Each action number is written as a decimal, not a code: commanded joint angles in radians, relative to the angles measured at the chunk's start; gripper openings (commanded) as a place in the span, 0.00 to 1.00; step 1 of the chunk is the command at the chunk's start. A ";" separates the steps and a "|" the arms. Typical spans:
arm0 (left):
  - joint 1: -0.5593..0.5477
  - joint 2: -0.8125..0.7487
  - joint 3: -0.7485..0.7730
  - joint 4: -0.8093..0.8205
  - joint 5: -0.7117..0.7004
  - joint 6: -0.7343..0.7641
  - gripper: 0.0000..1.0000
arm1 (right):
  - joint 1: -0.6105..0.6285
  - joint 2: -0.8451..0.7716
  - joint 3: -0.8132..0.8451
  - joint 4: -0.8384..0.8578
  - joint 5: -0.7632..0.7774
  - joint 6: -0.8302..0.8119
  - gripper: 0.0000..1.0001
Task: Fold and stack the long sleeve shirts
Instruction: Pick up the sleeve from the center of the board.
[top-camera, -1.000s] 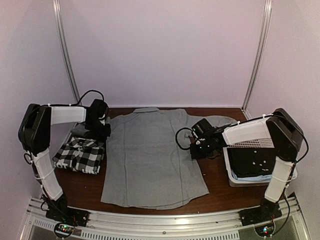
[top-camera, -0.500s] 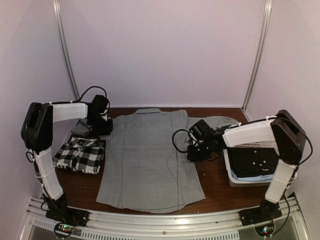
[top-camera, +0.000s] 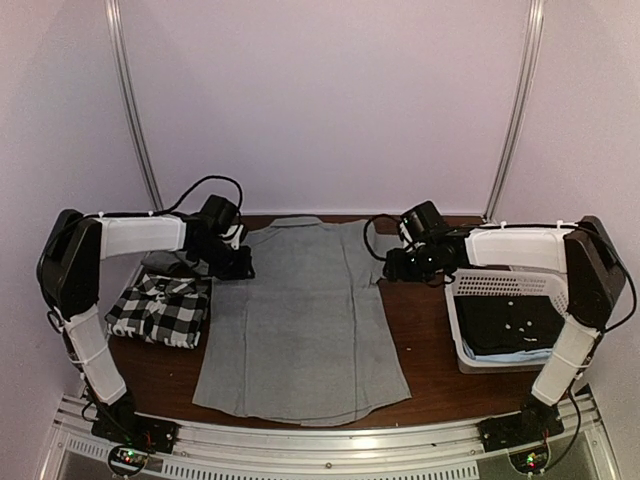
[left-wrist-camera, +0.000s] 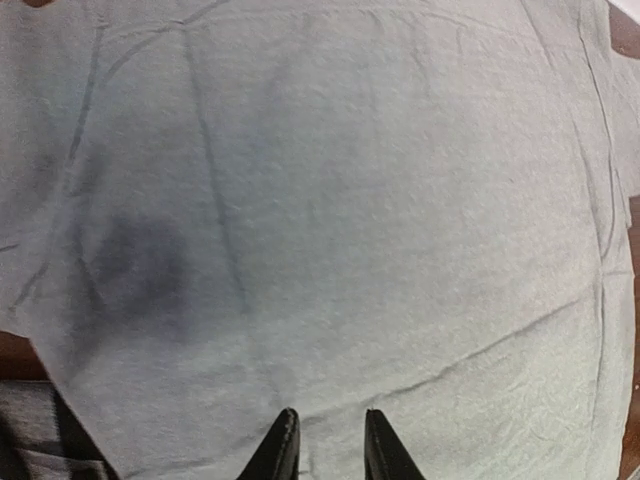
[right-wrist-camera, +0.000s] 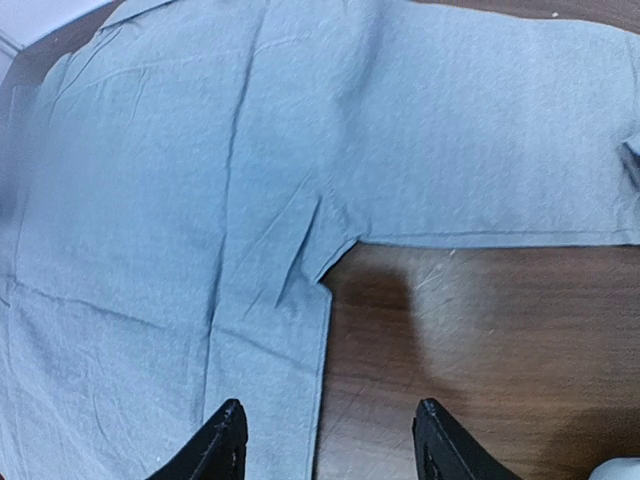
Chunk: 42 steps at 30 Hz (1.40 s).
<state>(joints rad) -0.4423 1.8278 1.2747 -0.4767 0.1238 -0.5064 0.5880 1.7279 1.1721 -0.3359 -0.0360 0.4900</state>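
Left gripper hangs just above the grey shirt, tips narrowly parted and empty; right gripper is wide apart and empty near the armpit.
Grey shirt lies flat mid-table, with the checked shirt folded just beside it on the left. The cloth looks light and limp, likely to sag and crease, so pinch a shoulder seam or sleeve end, both sides together. Since a second ago both arms have moved back to the shoulders, and the body lies much as before.

No readable text, labels, brands or numbers, on any surface
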 joint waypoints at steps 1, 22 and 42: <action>-0.053 0.016 -0.042 0.088 0.058 -0.038 0.24 | -0.102 0.008 0.061 -0.006 0.031 -0.040 0.59; -0.057 0.067 -0.101 0.118 -0.023 -0.047 0.25 | -0.575 0.151 0.178 0.035 0.094 -0.091 0.89; -0.015 0.090 -0.102 0.110 -0.082 -0.024 0.25 | -0.618 0.385 0.277 0.036 0.045 -0.091 0.68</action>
<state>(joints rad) -0.4759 1.8999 1.1576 -0.3889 0.0673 -0.5476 -0.0238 2.1082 1.4227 -0.3012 0.0303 0.3962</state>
